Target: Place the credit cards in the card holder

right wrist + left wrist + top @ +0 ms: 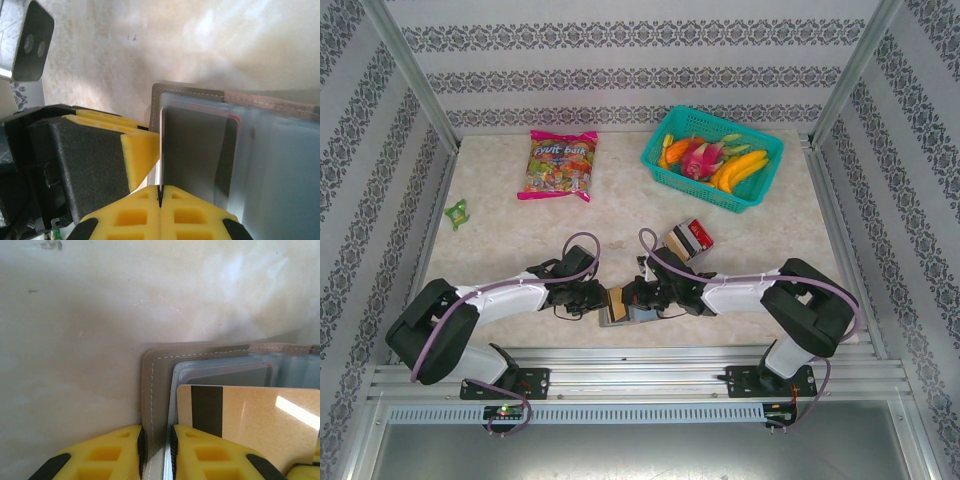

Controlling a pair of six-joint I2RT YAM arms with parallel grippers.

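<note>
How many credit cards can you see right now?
3 at least: a tan plastic black-striped card at the dark-gray folding card holder, plus a red-black card and a pale card stacked beyond it. Others may hide underneath.

On my overhead feed, the pale stone-look surface [620, 215] carries a bag of fruit sweets [560, 165] at the back left and a teal basket [695, 187] of fruit at the back right. A small green object [456, 211] lies by the left edge, and the credit cards [688, 240] are stacked near the middle.
</note>
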